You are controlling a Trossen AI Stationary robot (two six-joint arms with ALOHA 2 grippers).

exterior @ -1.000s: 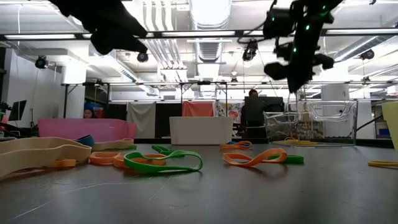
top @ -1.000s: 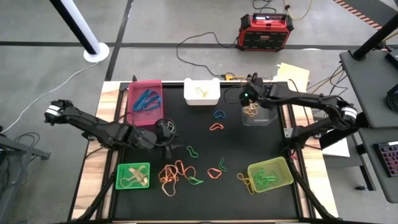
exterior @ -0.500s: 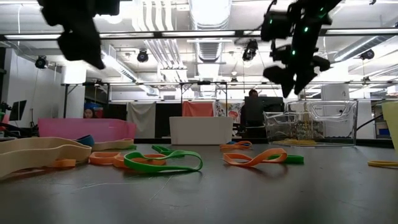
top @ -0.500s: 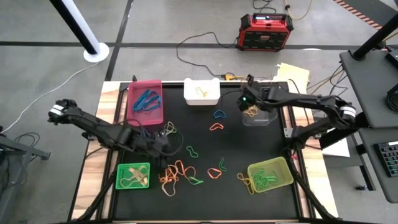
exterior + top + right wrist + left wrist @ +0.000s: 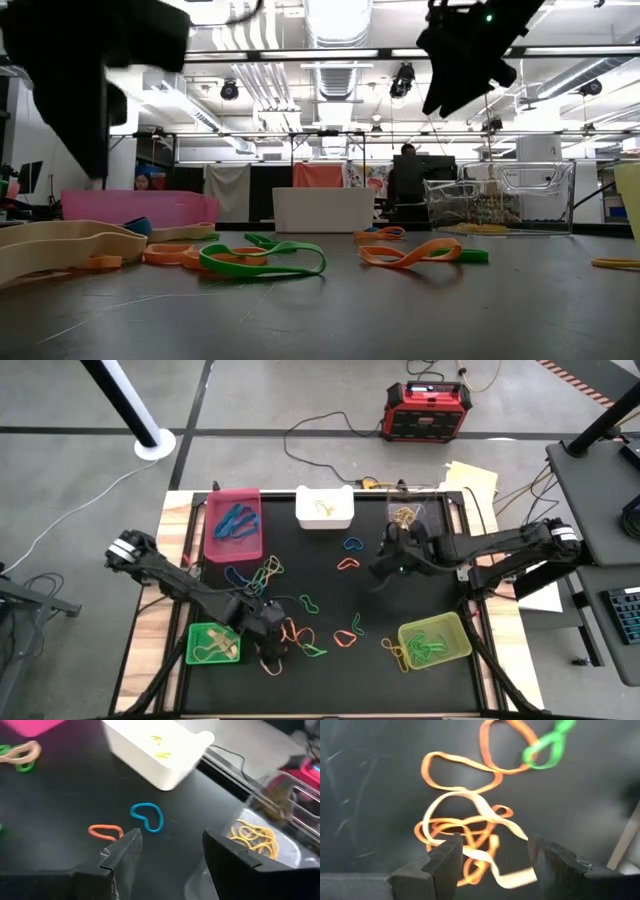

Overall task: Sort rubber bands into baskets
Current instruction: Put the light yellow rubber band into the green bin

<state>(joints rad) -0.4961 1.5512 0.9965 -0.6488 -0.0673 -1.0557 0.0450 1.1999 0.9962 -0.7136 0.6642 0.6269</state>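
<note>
Five baskets stand on the black mat: pink (image 5: pixel 235 520), white (image 5: pixel 324 507), clear (image 5: pixel 418 518), bright green (image 5: pixel 213 642) and yellow-green (image 5: pixel 434 640). Loose rubber bands lie between them. My left gripper (image 5: pixel 272 647) points down, open, just above a tangle of orange and tan bands (image 5: pixel 465 835), its fingers on either side of the tangle's near part (image 5: pixel 492 857). My right gripper (image 5: pixel 384 567) hangs open above the mat beside the clear basket, holding nothing. Below and ahead of the right gripper (image 5: pixel 170 850) lie a blue band (image 5: pixel 148 816) and an orange band (image 5: pixel 105 831).
More bands lie near the pink basket (image 5: pixel 256 573) and at mid-mat (image 5: pixel 350 630). A green band (image 5: pixel 262 260) lies close to the low camera. A red-and-black box (image 5: pixel 428 410) and cables sit on the floor beyond the far edge.
My right gripper has opened over the clear basket and swung away from it toward the table's middle and near side. My left gripper has gone toward the near edge and down onto the orange and tan tangle, tipping to point steeply down, still open.
</note>
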